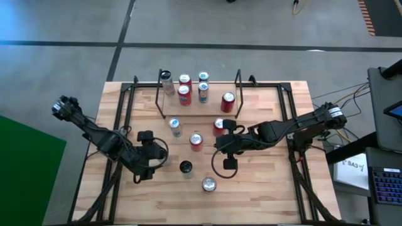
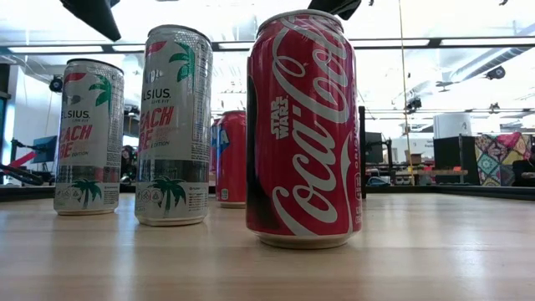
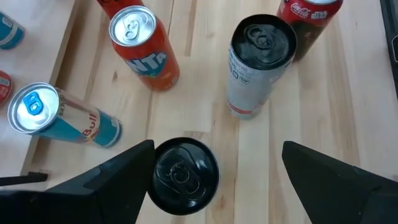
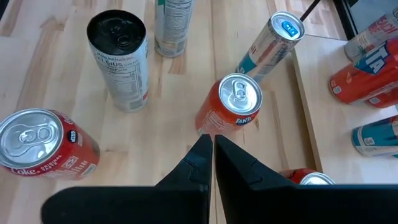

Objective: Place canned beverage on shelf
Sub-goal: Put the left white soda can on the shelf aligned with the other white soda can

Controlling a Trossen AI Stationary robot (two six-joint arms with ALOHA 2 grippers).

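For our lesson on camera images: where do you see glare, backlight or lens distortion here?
Low view: bright ceiling lights backlight the Coca-Cola can, and closeness makes it loom large. Left wrist view: cans lean outward, as with the Fanta can. High view: even light, soft shadows on the table.

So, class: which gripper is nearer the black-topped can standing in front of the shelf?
Left. The open left gripper sits right at the black-topped can; the shut right gripper is farther off, over by the orange can.

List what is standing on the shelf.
Six upright cans stand on the shelf: one silver can, three red cans and two blue cans. The cans cover the shelf floor under them, and their side labels are mostly hidden from above.
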